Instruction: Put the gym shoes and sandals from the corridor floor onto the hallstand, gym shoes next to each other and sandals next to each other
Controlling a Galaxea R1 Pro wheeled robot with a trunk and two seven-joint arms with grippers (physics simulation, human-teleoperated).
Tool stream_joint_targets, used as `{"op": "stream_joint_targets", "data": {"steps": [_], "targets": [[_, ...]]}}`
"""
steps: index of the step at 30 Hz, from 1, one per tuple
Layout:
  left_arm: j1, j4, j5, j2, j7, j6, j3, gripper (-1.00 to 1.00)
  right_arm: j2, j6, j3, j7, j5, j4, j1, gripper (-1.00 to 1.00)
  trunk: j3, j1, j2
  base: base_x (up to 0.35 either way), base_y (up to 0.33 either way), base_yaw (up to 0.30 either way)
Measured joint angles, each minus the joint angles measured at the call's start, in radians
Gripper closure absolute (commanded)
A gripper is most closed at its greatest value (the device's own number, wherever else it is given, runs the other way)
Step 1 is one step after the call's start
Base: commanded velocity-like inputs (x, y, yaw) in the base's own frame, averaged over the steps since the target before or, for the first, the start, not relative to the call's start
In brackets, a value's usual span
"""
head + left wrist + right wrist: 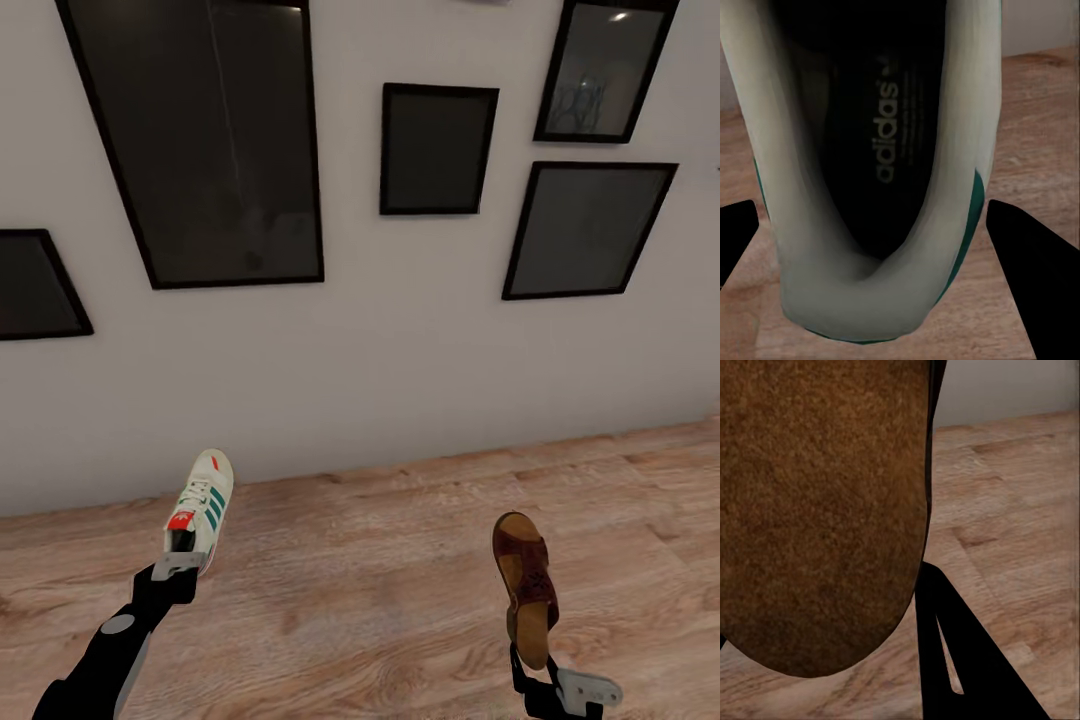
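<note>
One white gym shoe (205,500) with green stripes and a red tongue label hangs above the corridor floor (380,590), toe pointing toward the wall. My left gripper (183,562) is shut on its heel. In the left wrist view the shoe's dark insole (892,135) lies between the black fingers (1035,277). One reddish-brown sandal (525,580) is held by its heel in my shut right gripper (535,665). Its tan footbed (817,510) looms close beside a black finger (960,660). The hallstand, the second gym shoe and the second sandal are out of view.
A pale grey wall (400,350) stands straight ahead, hung with several dark framed pictures (215,140). Wood-grain planks run from the wall's foot back to me.
</note>
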Motion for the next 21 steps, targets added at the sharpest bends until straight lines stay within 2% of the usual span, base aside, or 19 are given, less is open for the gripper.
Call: {"op": "stream_joint_targets", "data": {"steps": [10, 21], "targets": [[0.0, 0.003, 0.0, -0.002, 0.0, 0.0, -0.001, 1.0, 0.0, 0.001, 0.0, -0.001, 0.0, 0.001, 0.0, 1.0, 0.001, 0.0, 0.0, 0.0, 0.0, -0.297], [0.0, 0.003, -0.001, -0.015, 0.0, 0.0, -0.001, 1.0, 0.0, 0.002, 0.0, -0.001, 0.0, 0.015, 0.0, 1.0, -0.002, 0.0, 0.0, 0.0, 0.0, -0.3]]}}
